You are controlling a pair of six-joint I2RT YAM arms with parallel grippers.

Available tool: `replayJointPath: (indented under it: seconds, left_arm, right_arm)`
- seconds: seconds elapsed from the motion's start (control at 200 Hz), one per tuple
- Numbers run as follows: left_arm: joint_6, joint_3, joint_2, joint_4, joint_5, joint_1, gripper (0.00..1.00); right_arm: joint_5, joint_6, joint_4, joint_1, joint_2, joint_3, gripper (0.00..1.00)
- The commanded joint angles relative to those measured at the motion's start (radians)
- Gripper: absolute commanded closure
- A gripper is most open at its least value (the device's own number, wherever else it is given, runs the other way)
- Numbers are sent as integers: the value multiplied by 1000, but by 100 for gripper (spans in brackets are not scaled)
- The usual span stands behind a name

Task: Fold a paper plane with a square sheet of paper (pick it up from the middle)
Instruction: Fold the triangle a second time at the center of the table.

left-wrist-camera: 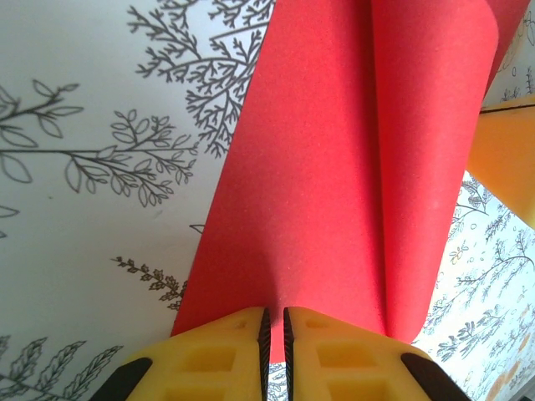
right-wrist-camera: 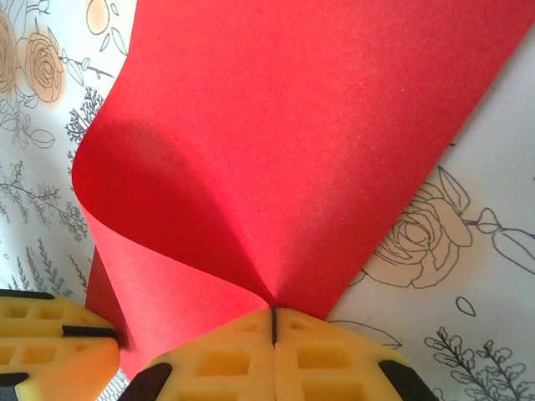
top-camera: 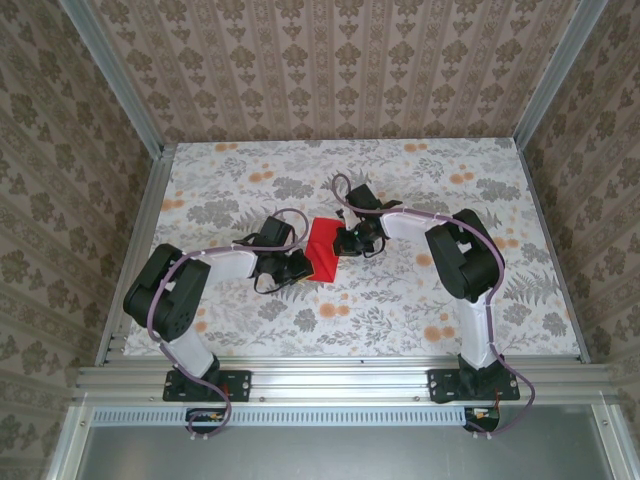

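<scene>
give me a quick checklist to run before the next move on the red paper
1. Left end effector shut on the red paper sheet: not ok, its fingers stand slightly apart.
2. Right end effector shut on the same sheet: ok.
3. Paper free of tears where it shows: ok.
4. Sharp crease formed: not ok, the paper only bows in a soft curl.
5. Edges lined up for a fold: cannot tell.
6. Clearance between the two end effectors: cannot tell, they sit close together over the floral table.

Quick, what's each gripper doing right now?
Left gripper: slightly open over the red sheet of paper.
Right gripper: closed on the same sheet.
</scene>
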Motion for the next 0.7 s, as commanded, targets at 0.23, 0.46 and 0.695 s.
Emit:
replayJointPath:
  seconds: [0.23,0.46,0.695]
  left_arm:
    - [30,64,-21,-28,22,3,82]
    - [1,111,-24,64,72,3,79]
    - [-22,149,52,106,89,0,80]
  right_arm:
    - [36,-24,-56,4,48,26,94]
    - [57,-33,-69,3,53,22,94]
    - [62,-36,-72,4,56,22,94]
